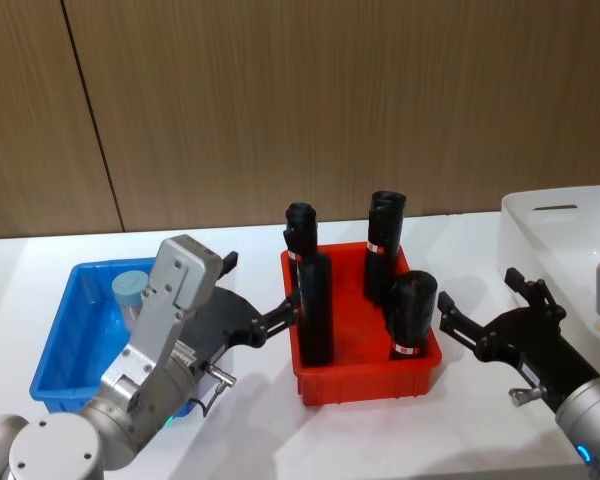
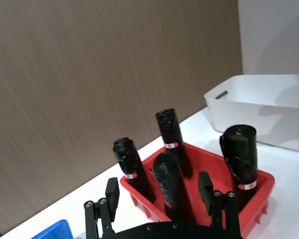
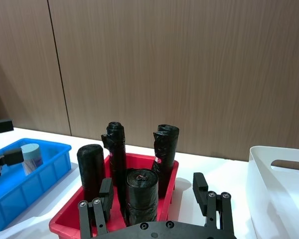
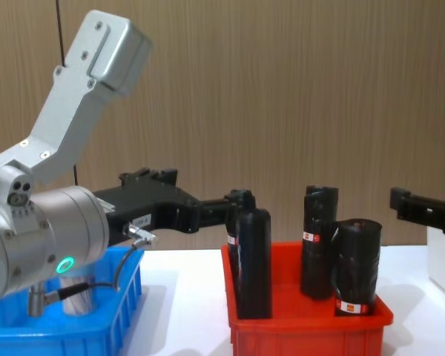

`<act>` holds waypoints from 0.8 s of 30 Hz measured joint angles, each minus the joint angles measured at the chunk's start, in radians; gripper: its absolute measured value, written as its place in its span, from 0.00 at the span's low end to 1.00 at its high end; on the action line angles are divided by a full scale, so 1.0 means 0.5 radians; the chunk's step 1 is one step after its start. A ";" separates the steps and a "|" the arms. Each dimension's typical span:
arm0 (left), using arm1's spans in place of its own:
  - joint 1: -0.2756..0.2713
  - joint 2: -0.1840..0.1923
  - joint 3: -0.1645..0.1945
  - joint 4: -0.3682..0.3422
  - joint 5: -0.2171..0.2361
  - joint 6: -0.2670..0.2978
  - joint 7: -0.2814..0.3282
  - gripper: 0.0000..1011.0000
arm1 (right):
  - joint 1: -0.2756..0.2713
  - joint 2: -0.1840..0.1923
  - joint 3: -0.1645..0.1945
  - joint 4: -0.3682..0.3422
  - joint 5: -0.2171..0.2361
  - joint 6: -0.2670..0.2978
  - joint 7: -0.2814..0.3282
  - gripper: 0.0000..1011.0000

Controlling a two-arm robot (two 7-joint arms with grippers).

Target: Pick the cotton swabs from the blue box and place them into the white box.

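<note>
Broadly, I'm looking at a white table [image 1: 460, 420] with three bins in a row: the white box [image 1: 560, 215] at my right edge, a red bin [image 1: 365, 378] of tall black rolls [image 1: 315, 310] in the middle, and the blue box [image 1: 60, 350] on my left. I'd guess source and target sit at opposite ends so each arm serves its own side, with the red bin as a decoy. My left gripper [image 1: 258, 290] hangs over the gap between blue box and red bin, fingers apart and empty, aimed at the rolls. My right gripper [image 1: 478, 288] hovers between red bin and white box, likewise spread and empty. The cotton swabs [image 1: 130, 290] stand upright toward the blue box's far end, behind and below my left gripper, beside its wrist
</note>
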 joint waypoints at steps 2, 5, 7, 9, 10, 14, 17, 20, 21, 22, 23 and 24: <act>0.020 0.000 0.005 -0.026 0.012 -0.012 0.061 0.99 | 0.000 0.000 0.000 0.000 0.000 0.000 0.000 0.99; 0.042 0.001 0.010 -0.053 0.024 -0.024 0.123 0.99 | 0.000 0.001 0.001 0.000 0.000 0.000 0.000 0.99; 0.063 0.001 0.014 -0.079 0.036 -0.036 0.179 0.99 | 0.000 0.001 0.001 0.000 0.000 0.000 0.000 0.99; 0.073 0.002 0.016 -0.093 0.042 -0.043 0.212 0.99 | 0.000 0.001 0.001 0.000 0.000 0.000 0.000 0.99; 0.083 0.002 0.019 -0.107 0.048 -0.050 0.243 0.99 | 0.000 0.001 0.001 0.000 0.000 0.000 0.000 0.99; 0.105 0.003 0.023 -0.134 0.060 -0.062 0.302 0.99 | 0.000 0.001 0.001 0.000 -0.001 0.000 0.001 0.99; 0.109 0.003 0.024 -0.140 0.062 -0.065 0.315 0.99 | 0.000 0.001 0.001 0.000 -0.001 0.001 0.001 0.99; 0.111 0.003 0.025 -0.142 0.063 -0.066 0.320 0.99 | 0.000 0.001 0.001 0.000 -0.001 0.001 0.001 0.99; 0.111 0.003 0.025 -0.142 0.063 -0.066 0.321 0.99 | 0.000 0.001 0.001 0.000 -0.001 0.001 0.001 0.99; 0.111 0.003 0.025 -0.142 0.063 -0.066 0.321 0.99 | 0.000 0.001 0.001 0.000 -0.001 0.001 0.001 0.99; 0.111 0.003 0.025 -0.142 0.063 -0.066 0.321 0.99 | 0.000 0.001 0.001 0.000 -0.001 0.001 0.001 0.99; 0.111 0.003 0.025 -0.142 0.063 -0.066 0.321 0.99 | 0.000 0.001 0.001 0.000 -0.001 0.001 0.001 0.99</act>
